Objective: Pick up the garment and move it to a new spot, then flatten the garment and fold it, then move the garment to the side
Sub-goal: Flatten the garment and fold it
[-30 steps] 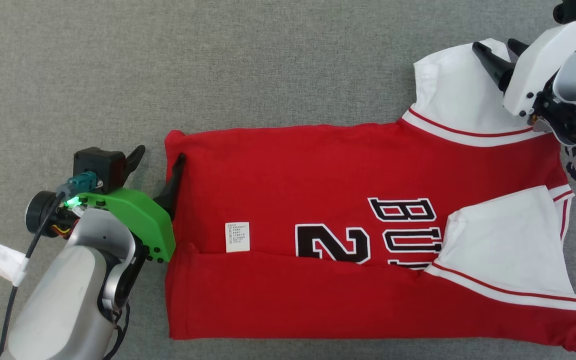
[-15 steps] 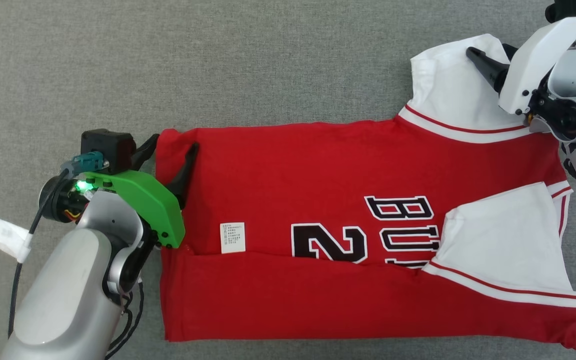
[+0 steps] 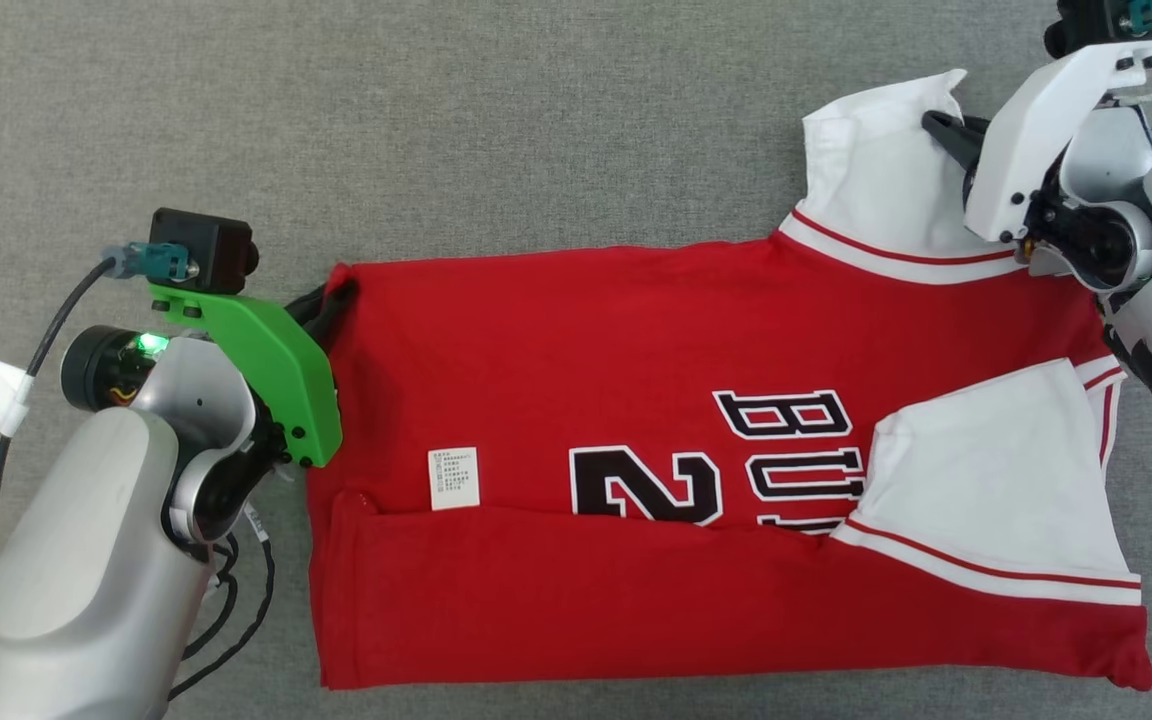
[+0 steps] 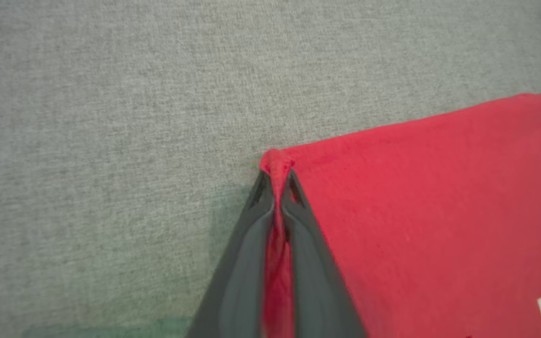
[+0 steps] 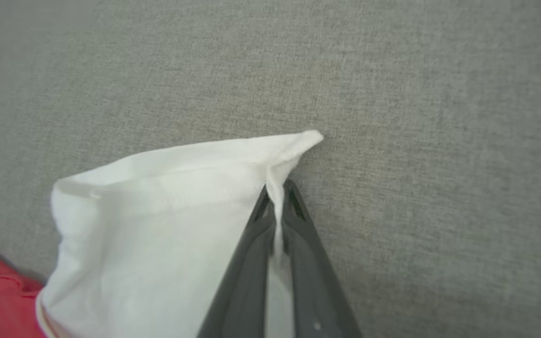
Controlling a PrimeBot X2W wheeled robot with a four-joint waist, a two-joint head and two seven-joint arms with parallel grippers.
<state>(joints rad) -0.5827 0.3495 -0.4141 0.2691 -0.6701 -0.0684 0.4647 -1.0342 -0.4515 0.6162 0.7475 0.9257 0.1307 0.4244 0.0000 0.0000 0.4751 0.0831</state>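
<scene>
Now, both grips are on! The left gripper [image 4: 276, 182] is pinched tight on the red hem corner of the garment [image 3: 636, 380], and the right gripper [image 5: 277, 192] is clamped on the edge of the white far sleeve [image 3: 876, 170]. The garment lies flat across the grey surface [image 3: 536, 120], its near long edge already folded up over the front and the near sleeve [image 3: 986, 470] laid across it. So this looks like the folding step, far side's turn. Next move, I reckon: lift both pinches together, keep the cloth taut between them, and carry that far edge toward the robot, level, so it lands square on the near fold.
</scene>
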